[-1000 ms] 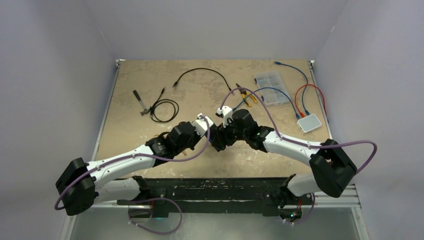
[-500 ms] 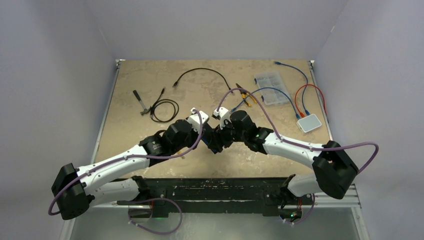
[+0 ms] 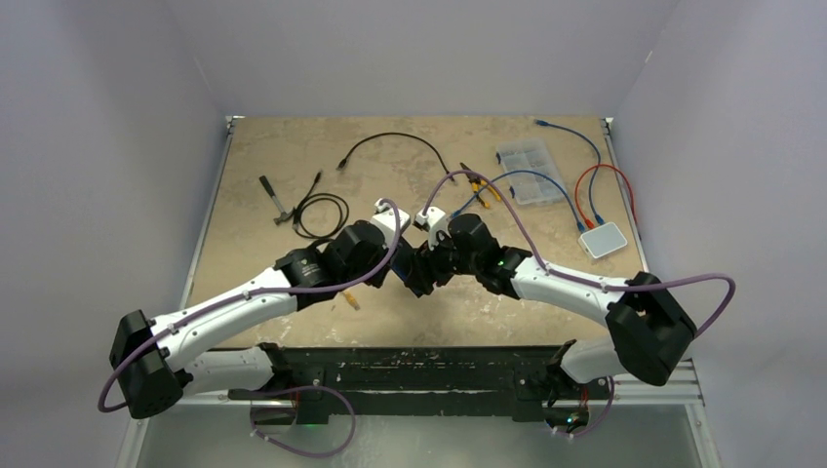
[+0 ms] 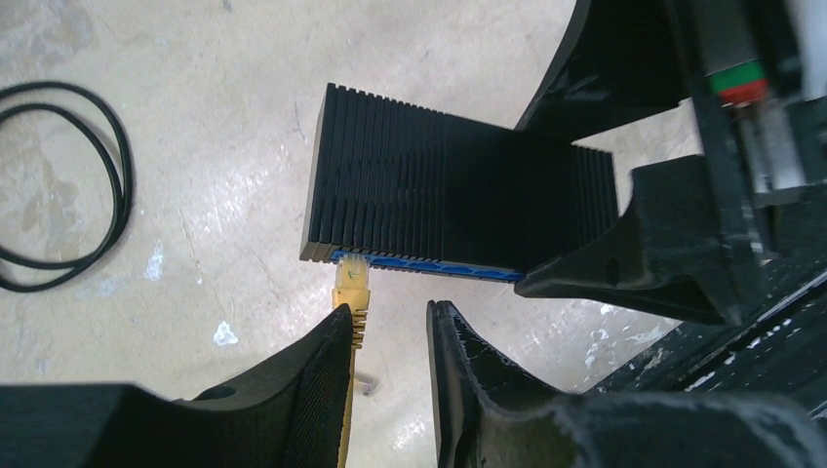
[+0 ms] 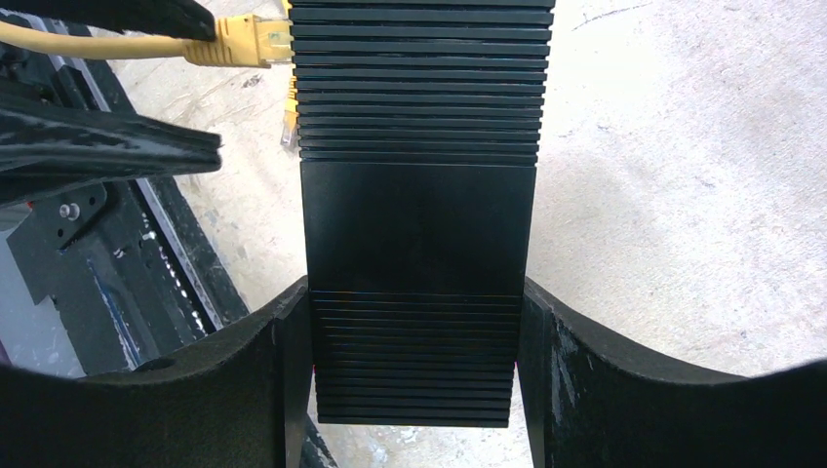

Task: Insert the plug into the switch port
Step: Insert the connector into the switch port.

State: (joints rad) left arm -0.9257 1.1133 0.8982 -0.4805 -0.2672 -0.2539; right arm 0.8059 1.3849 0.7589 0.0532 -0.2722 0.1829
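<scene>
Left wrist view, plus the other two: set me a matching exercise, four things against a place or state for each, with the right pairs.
Things:
1. yellow plug
2. black switch
3. left gripper
4. white box

Places or states:
A. on the table, far right side
B. clamped between the fingers of the right gripper
C. tip at the blue port row
D. open, fingers apart

Pairs: 1-C, 2-B, 3-D, 4-A

left gripper [image 4: 390,317]: jaws parted | right gripper [image 5: 414,292]: jaws clamped on switch [image 5: 417,195] | arms angled inward, wrists close
</scene>
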